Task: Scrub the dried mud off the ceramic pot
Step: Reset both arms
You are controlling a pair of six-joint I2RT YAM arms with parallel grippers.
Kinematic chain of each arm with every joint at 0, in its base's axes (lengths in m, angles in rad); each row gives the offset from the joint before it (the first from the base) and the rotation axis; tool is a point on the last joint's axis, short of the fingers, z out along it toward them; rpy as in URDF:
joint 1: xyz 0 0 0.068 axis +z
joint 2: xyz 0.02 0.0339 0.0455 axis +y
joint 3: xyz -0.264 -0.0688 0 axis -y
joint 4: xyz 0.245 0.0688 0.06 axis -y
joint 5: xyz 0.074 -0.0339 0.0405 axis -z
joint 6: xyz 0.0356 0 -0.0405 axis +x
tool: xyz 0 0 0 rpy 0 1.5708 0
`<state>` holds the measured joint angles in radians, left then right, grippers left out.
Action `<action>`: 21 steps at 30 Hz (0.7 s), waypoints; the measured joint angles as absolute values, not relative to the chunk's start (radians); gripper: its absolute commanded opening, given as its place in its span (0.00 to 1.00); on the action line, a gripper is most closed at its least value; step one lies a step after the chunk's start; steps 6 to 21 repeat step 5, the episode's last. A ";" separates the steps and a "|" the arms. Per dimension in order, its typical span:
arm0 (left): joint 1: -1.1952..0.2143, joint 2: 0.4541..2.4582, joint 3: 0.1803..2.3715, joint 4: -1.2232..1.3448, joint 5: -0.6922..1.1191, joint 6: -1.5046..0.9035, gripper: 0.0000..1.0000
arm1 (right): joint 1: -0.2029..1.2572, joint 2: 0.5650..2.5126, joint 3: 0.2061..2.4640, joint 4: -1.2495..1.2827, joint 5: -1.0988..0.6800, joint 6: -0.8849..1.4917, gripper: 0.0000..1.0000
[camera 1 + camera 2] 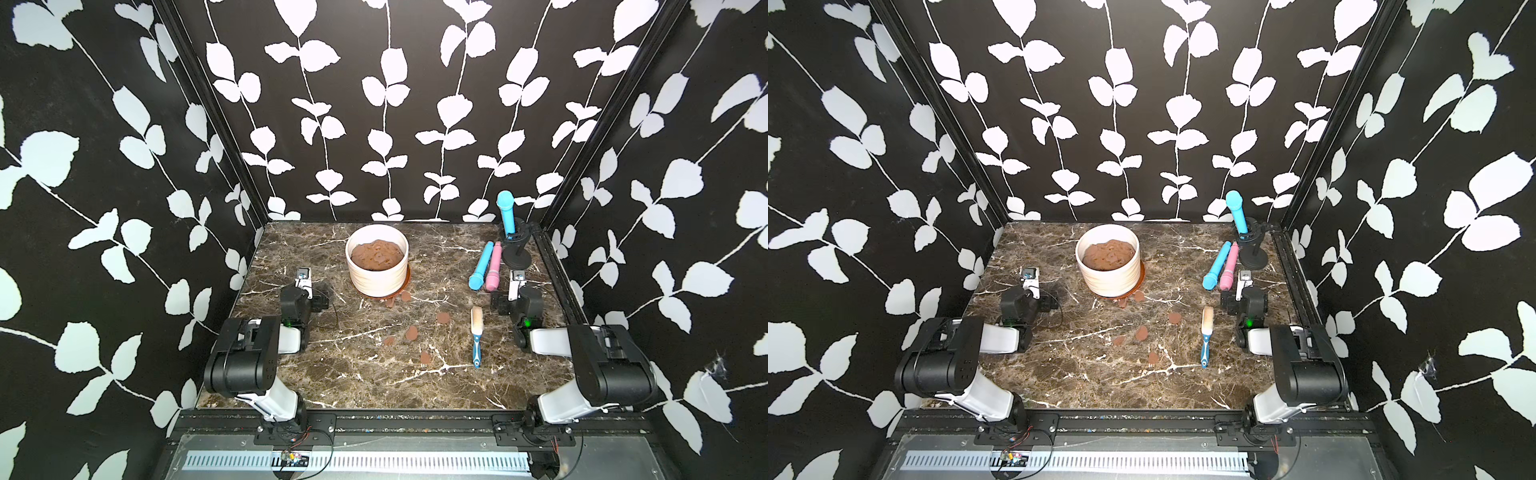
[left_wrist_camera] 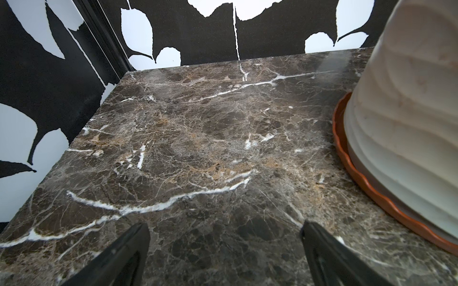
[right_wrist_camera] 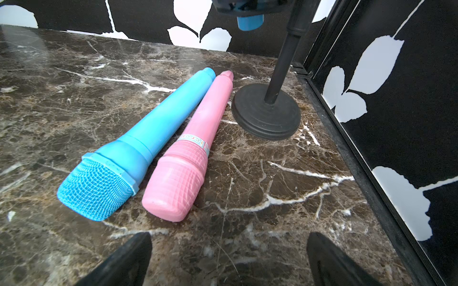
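We find a brown marble-patterned worktop (image 1: pixel 332 374) enclosed by black walls (image 1: pixel 374 104) printed with white leaves. The ceramic pot (image 1: pixel 377 266) stands on its saucer (image 2: pixel 340 148) at back centre. Dried mud (image 1: pixel 411 332) discs lie scattered on the worktop before it. The left claw (image 2: pixel 224 225) and right claw (image 3: pixel 229 235) both gape wide, holding nothing.

You've got the ceramic pot (image 1: pixel 376 279) standing upright around 12 o'clock on the table (image 1: pixel 316 374). It's cream-white and ribbed with a thick rim, and it sits in a terracotta saucer (image 1: pixel 407 277). The dried mud (image 1: pixel 411 333) is six flat reddish-brown discs on the tabletop, trailing from the pot toward 5 o'clock, two of them just beside the saucer.
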<state>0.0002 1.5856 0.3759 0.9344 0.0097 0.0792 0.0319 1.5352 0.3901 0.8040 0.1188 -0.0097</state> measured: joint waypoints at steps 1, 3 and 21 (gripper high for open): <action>0.000 1.586 0.377 0.932 0.009 0.079 0.98 | 0.032 1.535 0.390 0.804 0.119 -0.010 0.99; 0.000 1.586 0.377 0.931 0.008 0.079 0.98 | 0.032 1.535 0.390 0.804 0.119 -0.010 1.00; 0.000 1.586 0.377 0.928 0.007 0.079 0.99 | 0.032 1.535 0.390 0.804 0.119 -0.010 0.99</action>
